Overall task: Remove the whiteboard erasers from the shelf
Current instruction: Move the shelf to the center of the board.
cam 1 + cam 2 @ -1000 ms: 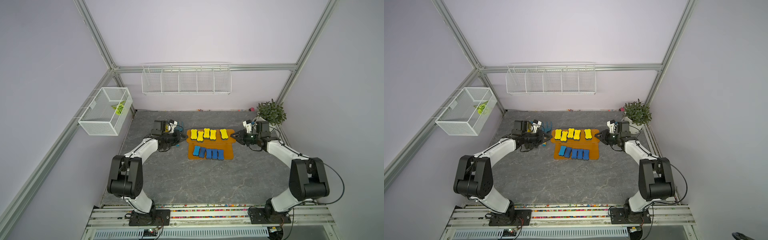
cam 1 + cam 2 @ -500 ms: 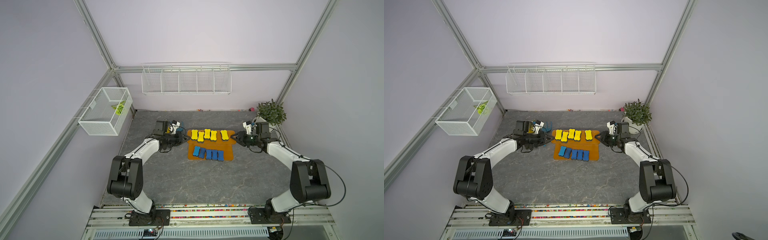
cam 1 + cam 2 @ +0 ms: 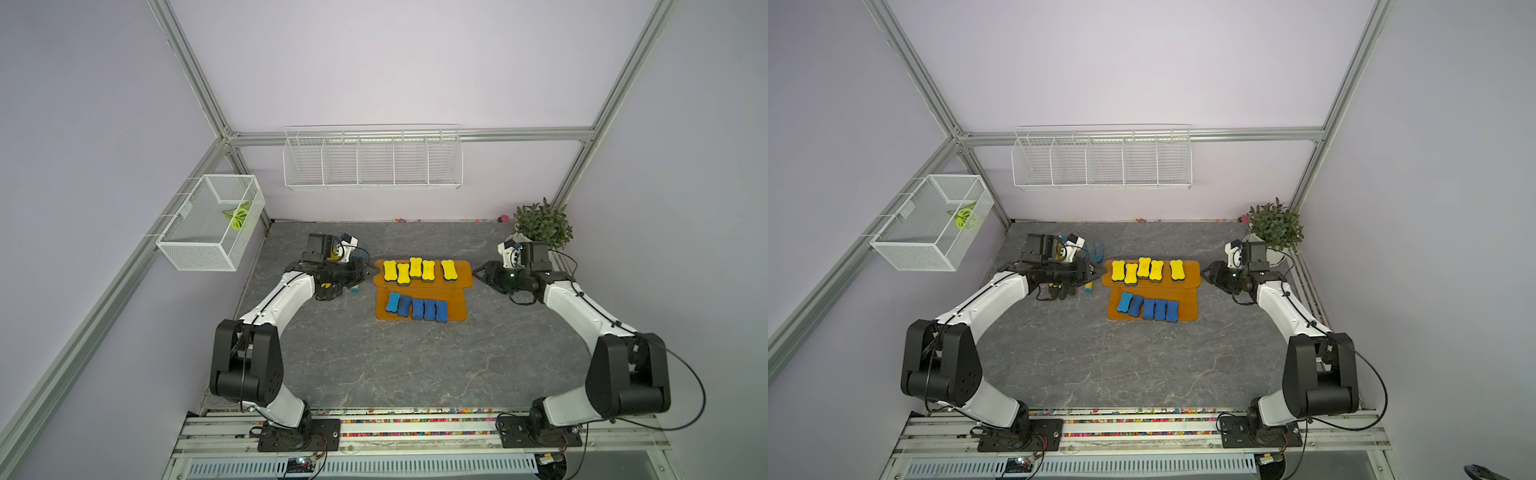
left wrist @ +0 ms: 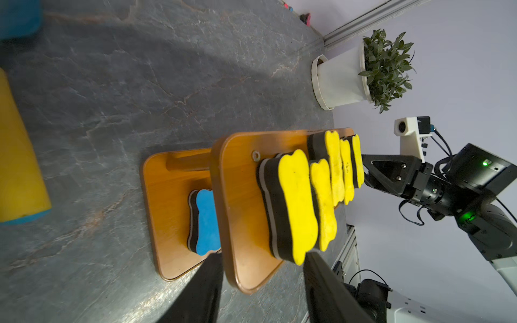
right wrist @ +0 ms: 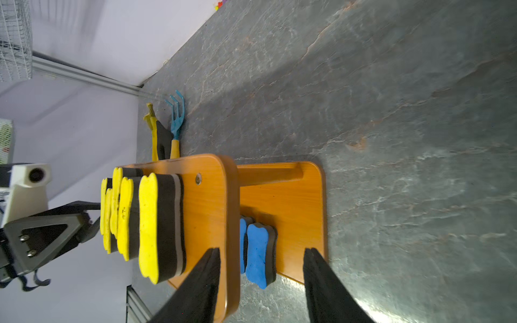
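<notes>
Erasers on shelf, adj. L end effector

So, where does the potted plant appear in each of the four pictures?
In a top view: the potted plant stands in the far corner on the robot's right.
In a top view: the same far corner.
Left wrist: by the wall, beyond the shelf.
Right wrist: not in it.
Shared landmark: the orange shelf, seen in all four.
</notes>
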`<state>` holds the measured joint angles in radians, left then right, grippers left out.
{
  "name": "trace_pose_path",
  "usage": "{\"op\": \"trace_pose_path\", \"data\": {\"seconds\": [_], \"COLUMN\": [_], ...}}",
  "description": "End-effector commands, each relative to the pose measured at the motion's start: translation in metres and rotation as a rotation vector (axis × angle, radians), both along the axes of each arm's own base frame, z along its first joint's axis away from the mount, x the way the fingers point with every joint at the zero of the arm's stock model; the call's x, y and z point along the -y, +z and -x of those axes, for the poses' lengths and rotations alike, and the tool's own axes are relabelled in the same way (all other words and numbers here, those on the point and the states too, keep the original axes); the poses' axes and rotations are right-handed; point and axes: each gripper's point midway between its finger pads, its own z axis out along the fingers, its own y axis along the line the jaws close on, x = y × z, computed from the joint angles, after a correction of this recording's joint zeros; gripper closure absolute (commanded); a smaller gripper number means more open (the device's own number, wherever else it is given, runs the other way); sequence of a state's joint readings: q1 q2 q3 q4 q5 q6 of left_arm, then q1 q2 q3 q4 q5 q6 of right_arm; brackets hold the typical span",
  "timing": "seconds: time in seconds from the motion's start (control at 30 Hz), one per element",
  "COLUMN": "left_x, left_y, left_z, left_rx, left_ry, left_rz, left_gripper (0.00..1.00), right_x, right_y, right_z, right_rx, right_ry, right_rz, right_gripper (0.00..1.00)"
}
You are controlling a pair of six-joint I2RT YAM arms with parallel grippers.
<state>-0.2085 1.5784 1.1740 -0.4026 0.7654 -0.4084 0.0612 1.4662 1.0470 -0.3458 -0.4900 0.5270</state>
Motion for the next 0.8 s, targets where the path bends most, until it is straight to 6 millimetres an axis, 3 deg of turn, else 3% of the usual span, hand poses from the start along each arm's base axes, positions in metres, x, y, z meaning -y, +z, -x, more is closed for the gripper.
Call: {"op": "trace_pose_path", "data": {"seconds": [0.0, 0.13, 0.27, 0.5, 0.77], "left_x": [-0.014, -0.030, -0.045, -0.053, -0.055], "left_y": [0.030, 0.031, 0.023, 0.018, 0.015], "left_z": [-0.006, -0.012, -0.013, -0.006, 0.000], "left_rx": [0.094, 0.102, 0.113, 0.132, 0.148], "left_ry": [0.025, 0.106, 0.196, 0.226, 0.233], "left_rz": [-0.043, -0.142, -0.248, -0.346, -0.365], "left_gripper": [0.48, 0.49, 0.50, 0.51, 0.49], "right_x": [0.015, 0.009, -0.024, -0.067, -0.088], "right_y": [0.022, 0.041, 0.055, 0.049, 0.030], "right_z": [0.008, 0.016, 0.019, 0.008, -0.007], "right_rx": [0.036, 0.064, 0.106, 0.096, 0.023], "right_ry": [-0.021, -0.025, 0.043, 0.129, 0.171], "right_rz": [0.139, 0.337, 0.483, 0.632, 0.754], "right_gripper": [0.46, 0.45, 0.45, 0.41, 0.34]}}
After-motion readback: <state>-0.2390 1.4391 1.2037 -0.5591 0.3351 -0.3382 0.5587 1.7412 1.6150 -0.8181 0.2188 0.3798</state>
